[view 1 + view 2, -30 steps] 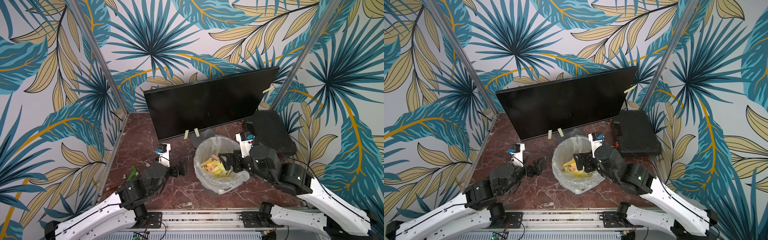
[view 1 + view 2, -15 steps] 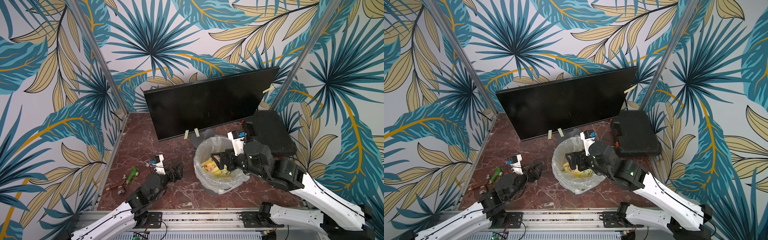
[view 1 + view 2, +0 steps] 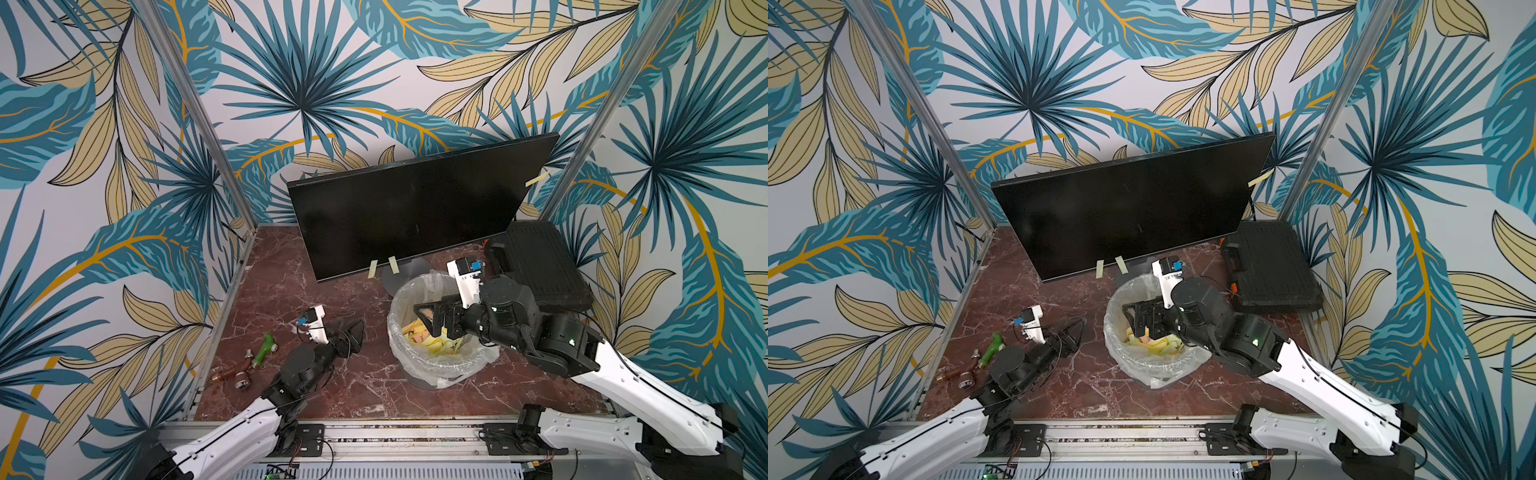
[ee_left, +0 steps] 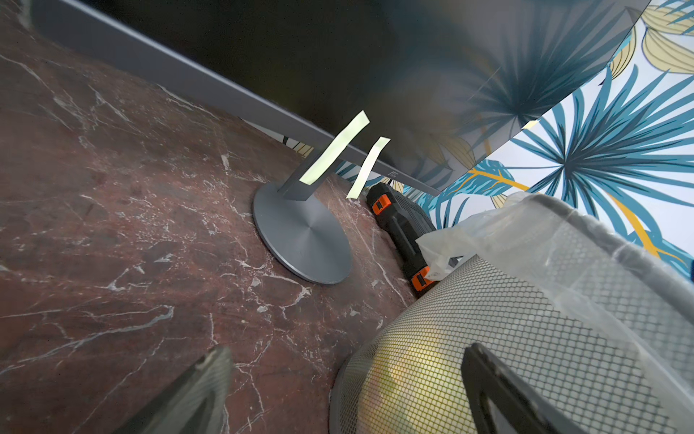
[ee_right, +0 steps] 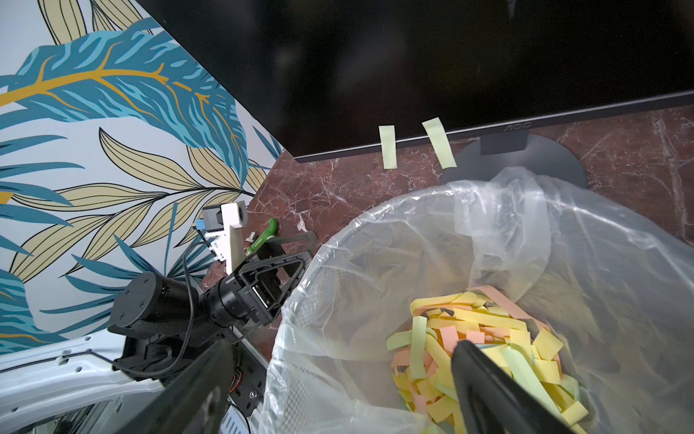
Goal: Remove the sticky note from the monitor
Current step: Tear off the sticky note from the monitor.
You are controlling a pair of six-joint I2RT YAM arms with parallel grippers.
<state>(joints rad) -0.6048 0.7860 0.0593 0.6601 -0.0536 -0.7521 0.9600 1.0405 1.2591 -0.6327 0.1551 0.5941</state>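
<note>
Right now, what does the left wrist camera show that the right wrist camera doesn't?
Only the left wrist view shows the black case with orange latches. Only the right wrist view shows the coloured paper strips inside the bin, the open left pincer and the green-handled tool. Both show the monitor, two sticky notes hanging from its lower edge, its round stand base, and the bin with its plastic liner.
</note>
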